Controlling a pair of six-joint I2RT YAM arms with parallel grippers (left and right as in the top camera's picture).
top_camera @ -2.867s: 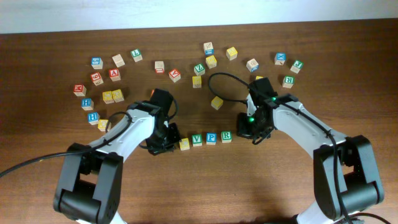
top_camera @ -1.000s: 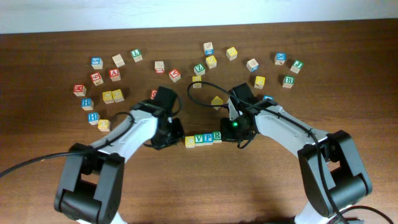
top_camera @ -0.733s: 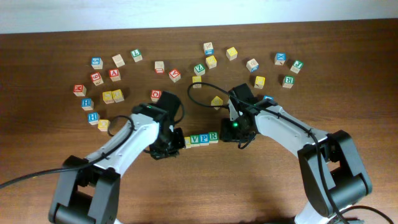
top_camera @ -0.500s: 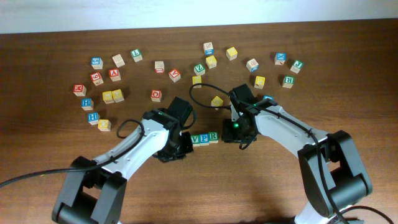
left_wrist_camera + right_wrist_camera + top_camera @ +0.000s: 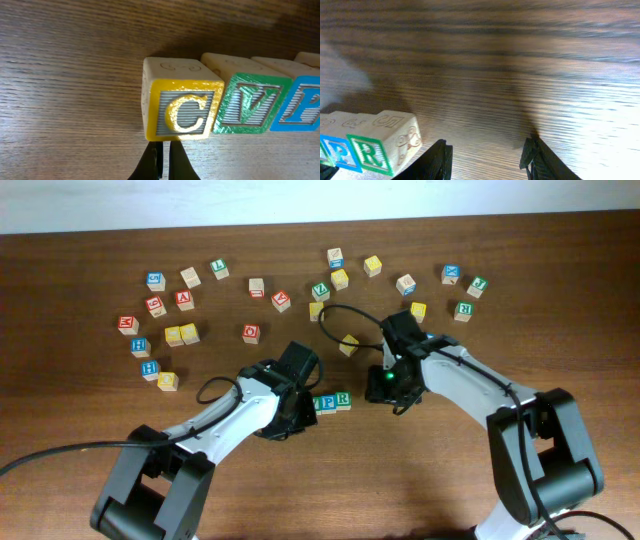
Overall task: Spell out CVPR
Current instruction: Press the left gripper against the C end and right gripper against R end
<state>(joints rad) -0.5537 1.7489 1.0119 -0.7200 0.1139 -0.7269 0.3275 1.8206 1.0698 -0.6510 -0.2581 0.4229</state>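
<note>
- Left gripper (image 5: 161, 159), pinched closed and empty, just beside yellow-faced wooden "C" cube (image 5: 182, 112).
- Green "V" cube (image 5: 250, 105), blue "P" cube (image 5: 302, 107), green "R" cube (image 5: 370, 152) follow, touching.
- Right gripper (image 5: 487, 150) spread wide, empty.

Overhead the left arm (image 5: 240, 402) hides the C cube (image 5: 182, 111); the V cube is partly hidden.

Bare-wood CVPR cubes (image 5: 250, 102) — grained, faintly glossy table (image 5: 65, 75)

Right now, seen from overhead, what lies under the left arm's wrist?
Overhead, the left arm covers it; only the P cube and R cube show clearly. The left wrist view reveals the C cube touching the V cube there.
</note>
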